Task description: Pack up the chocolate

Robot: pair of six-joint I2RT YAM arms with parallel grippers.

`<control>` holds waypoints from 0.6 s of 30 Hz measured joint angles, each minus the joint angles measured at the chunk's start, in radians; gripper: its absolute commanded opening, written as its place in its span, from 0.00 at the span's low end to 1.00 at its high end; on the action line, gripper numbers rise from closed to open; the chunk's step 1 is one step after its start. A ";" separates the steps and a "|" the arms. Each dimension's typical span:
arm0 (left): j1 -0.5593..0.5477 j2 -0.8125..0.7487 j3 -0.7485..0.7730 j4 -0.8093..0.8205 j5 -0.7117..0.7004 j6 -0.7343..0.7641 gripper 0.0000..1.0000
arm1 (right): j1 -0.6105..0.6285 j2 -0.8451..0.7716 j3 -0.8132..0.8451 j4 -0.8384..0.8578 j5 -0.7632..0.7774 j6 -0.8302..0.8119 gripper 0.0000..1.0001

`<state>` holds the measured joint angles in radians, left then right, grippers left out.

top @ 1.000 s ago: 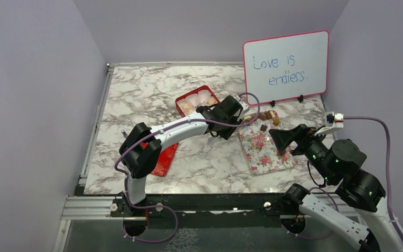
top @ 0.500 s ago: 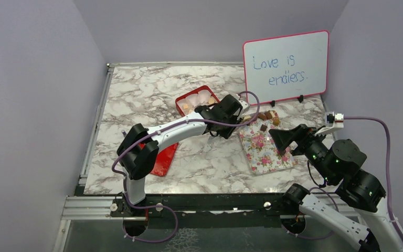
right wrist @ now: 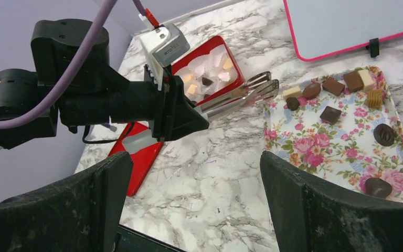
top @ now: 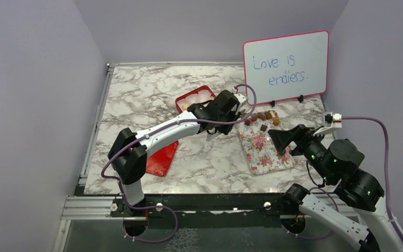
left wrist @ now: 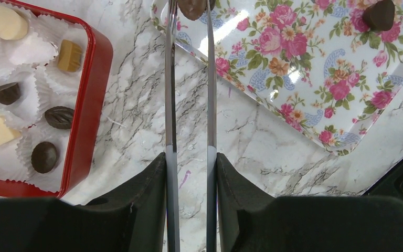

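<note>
Left tool [left wrist: 190, 4] empty, right tool [right wrist: 193, 157] spread wide

This is looking like a robotics lab booth: plain lilac walls [top: 31, 105] are closing in a marble-patterned worktop [top: 136, 94], a cabled left arm [top: 160, 132] and right arm [top: 346, 163] are sitting bolted by a metal rail [top: 94, 210] at its near edge, and a handwritten whiteboard [top: 286, 65] is standing at the back.
</note>
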<state>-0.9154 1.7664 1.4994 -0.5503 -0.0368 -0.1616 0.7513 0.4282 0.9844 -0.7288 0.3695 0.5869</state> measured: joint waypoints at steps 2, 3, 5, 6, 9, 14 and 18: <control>0.006 -0.008 0.000 -0.002 -0.007 -0.003 0.26 | 0.000 0.000 -0.001 0.000 0.000 0.000 0.97; 0.010 -0.012 0.000 -0.005 -0.008 -0.003 0.26 | 0.000 0.000 -0.001 0.000 0.000 0.000 0.97; 0.019 -0.021 0.000 -0.013 -0.013 -0.005 0.26 | 0.000 0.000 -0.001 0.001 0.000 0.000 0.97; 0.026 -0.024 0.000 -0.018 -0.016 -0.006 0.26 | 0.000 0.000 -0.001 0.002 0.000 0.000 0.97; 0.059 -0.039 0.000 -0.027 -0.024 -0.007 0.26 | 0.000 0.001 -0.004 0.002 -0.001 0.000 0.97; 0.147 -0.077 -0.005 -0.036 -0.040 -0.011 0.26 | 0.000 0.005 -0.006 0.004 -0.002 0.000 0.97; 0.234 -0.104 -0.016 -0.043 -0.058 -0.016 0.26 | 0.000 0.005 -0.014 0.012 -0.008 0.000 0.97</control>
<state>-0.6811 1.6623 1.4830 -0.5934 -0.0948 -0.1772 0.7513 0.4335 0.9703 -0.7166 0.3614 0.5865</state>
